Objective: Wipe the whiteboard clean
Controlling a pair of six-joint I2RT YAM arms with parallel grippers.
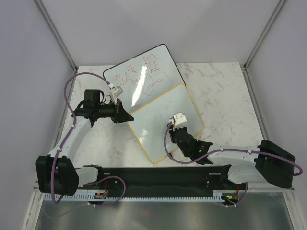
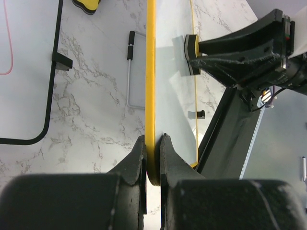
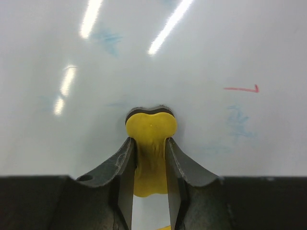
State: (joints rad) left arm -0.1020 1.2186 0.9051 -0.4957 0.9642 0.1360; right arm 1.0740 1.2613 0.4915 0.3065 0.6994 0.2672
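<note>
The whiteboard [image 1: 160, 112] with the yellow frame lies tilted across the table's middle, partly over a larger board. My left gripper [image 1: 128, 116] is shut on its left edge; in the left wrist view the fingers [image 2: 152, 148] pinch the yellow frame [image 2: 151, 72]. My right gripper [image 1: 173, 130] is over the board's middle, shut on a yellow eraser [image 3: 151, 125] whose dark pad presses flat on the white surface. Faint blue smears [image 3: 237, 122] and a short red mark [image 3: 242, 88] lie to the eraser's right. The eraser [image 2: 192, 53] also shows from the left wrist.
A larger black-framed whiteboard [image 1: 144, 72] with red scribbles lies at the back, under the yellow one's far corner. A thin metal stand [image 2: 130, 72] and a small black clip [image 2: 196, 114] show by the board. A yellow and black object [image 2: 86, 4] sits at the far edge.
</note>
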